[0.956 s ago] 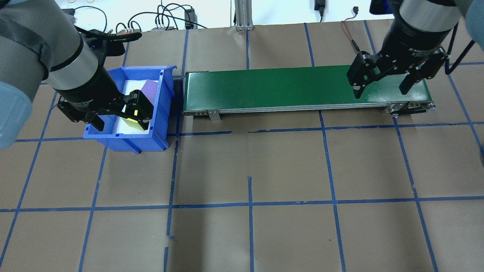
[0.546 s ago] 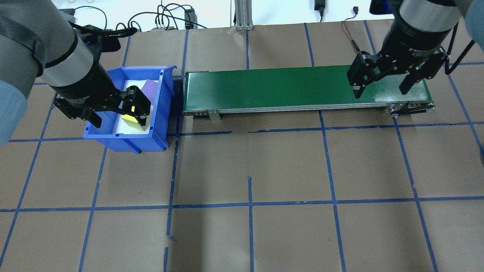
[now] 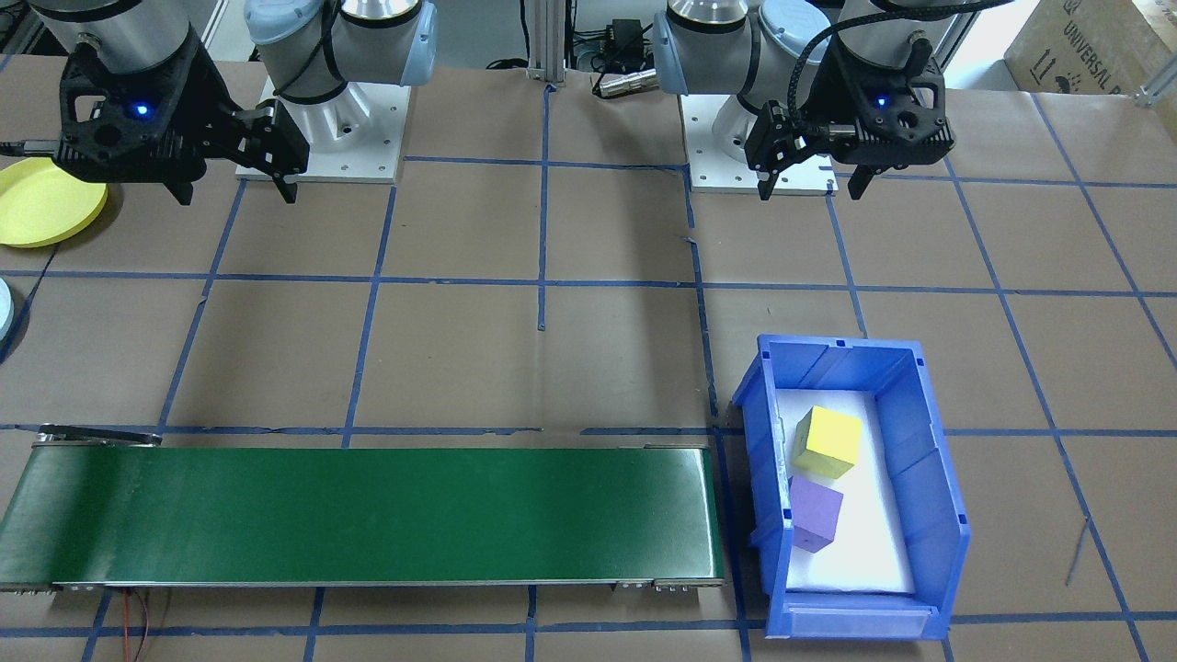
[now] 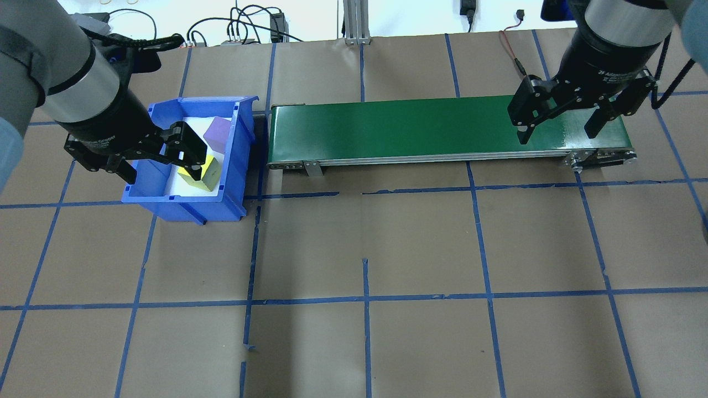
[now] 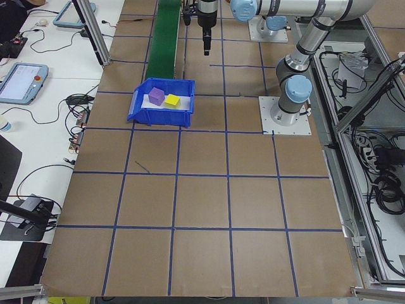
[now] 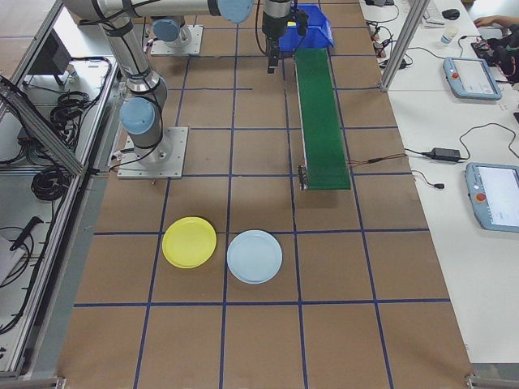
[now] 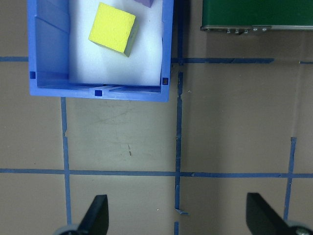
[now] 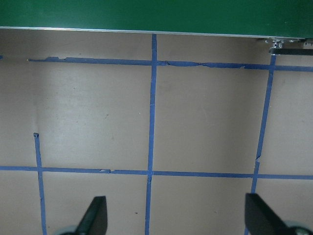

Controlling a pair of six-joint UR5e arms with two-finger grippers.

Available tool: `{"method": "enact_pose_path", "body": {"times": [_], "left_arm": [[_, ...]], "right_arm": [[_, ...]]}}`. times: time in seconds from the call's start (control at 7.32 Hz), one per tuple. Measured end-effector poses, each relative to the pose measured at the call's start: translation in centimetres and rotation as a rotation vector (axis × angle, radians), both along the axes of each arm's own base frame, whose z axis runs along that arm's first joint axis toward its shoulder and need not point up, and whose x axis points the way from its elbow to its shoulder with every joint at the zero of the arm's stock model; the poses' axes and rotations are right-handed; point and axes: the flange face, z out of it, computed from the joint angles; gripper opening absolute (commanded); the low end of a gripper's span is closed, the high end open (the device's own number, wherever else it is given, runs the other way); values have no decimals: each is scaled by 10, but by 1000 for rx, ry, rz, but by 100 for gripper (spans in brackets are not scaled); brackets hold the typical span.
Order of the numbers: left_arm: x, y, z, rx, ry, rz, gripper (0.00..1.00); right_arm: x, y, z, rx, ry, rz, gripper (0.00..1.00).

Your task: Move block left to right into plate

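Observation:
A yellow block (image 3: 828, 441) and a purple block (image 3: 814, 510) lie in the blue bin (image 3: 929, 478). My left gripper (image 3: 809, 184) hangs open and empty high above the table, on the robot's side of the bin. In the left wrist view the yellow block (image 7: 112, 34) lies well ahead of the open gripper (image 7: 176, 218). From overhead the left gripper (image 4: 160, 168) partly covers the yellow block (image 4: 203, 176). My right gripper (image 4: 556, 132) is open and empty high above the bare table, on the robot's side of the conveyor. A yellow plate (image 6: 189, 241) and a light blue plate (image 6: 255, 256) lie past the conveyor's right end.
A green conveyor belt (image 4: 415, 127) runs from the bin toward the right side of the table. Brown paper with blue tape lines covers the table (image 4: 365, 249). Cables lie along the far edge. Operators' tablets sit on side desks.
My left gripper has drifted left in the overhead view, uncovering more of the yellow block. It stays open. The right arm has not moved.

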Motion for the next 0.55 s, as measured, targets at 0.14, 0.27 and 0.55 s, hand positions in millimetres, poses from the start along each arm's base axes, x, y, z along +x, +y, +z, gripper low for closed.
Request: {"method": "enact_pose_path", "body": {"times": [0.14,0.27,0.55], "left_arm": [[1,0,1,-2,0,-16,100],[3,-1,2,-7,0,-47,100],[4,-2,4,-14,-3,-74,100]], "right_arm": [[0,0,0,0,1,0,100],[0,0,0,1,1,0,100],[0,0,0,1,1,0,100]]}}
